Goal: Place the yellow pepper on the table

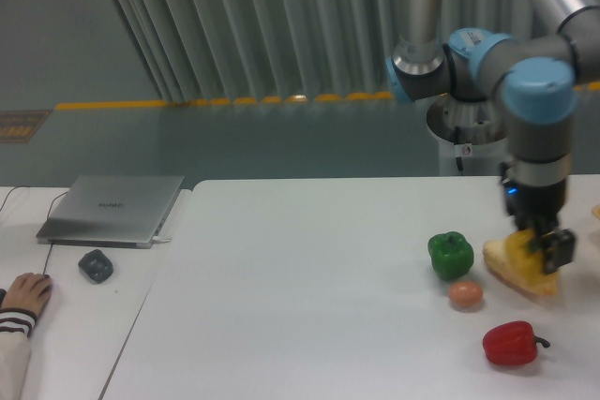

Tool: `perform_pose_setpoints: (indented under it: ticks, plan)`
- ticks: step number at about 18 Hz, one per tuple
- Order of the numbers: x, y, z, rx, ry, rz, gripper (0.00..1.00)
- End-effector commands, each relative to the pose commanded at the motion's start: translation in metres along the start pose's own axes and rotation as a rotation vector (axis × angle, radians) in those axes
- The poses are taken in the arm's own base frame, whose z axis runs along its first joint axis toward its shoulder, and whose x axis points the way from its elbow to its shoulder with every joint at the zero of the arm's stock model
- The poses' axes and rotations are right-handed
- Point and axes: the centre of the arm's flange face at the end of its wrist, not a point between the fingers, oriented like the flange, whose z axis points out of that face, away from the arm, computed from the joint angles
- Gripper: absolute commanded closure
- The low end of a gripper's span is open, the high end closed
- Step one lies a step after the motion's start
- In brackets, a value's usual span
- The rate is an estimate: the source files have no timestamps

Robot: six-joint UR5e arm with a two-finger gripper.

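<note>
The yellow pepper (pixel 521 255) hangs at the right side of the white table (pixel 309 288), held in my gripper (pixel 542 248), which is shut on it. It hovers in front of a slice of bread (pixel 525 274), and I cannot tell whether it touches the bread. The arm comes down from above at the far right. Part of the pepper is hidden behind the dark fingers.
A green pepper (pixel 450 254), a small orange-pink ball (pixel 465 294) and a red pepper (pixel 511 344) lie left of and below the gripper. On the desk at left are a laptop (pixel 111 209), a mouse (pixel 96 265) and a person's hand (pixel 26 295).
</note>
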Motion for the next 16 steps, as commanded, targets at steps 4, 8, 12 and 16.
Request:
perform_pose_setpoints:
  ticks: [4, 8, 12, 16]
  plan:
    - [0.0, 0.052, 0.004, -0.003, -0.003, 0.022, 0.56]
    - [0.005, 0.104, 0.013, -0.003, 0.008, 0.064, 0.56]
    - [0.006, 0.138, 0.027, -0.025, -0.027, 0.121, 0.55]
    - [0.007, 0.155, 0.046, -0.009, -0.018, 0.113, 0.53]
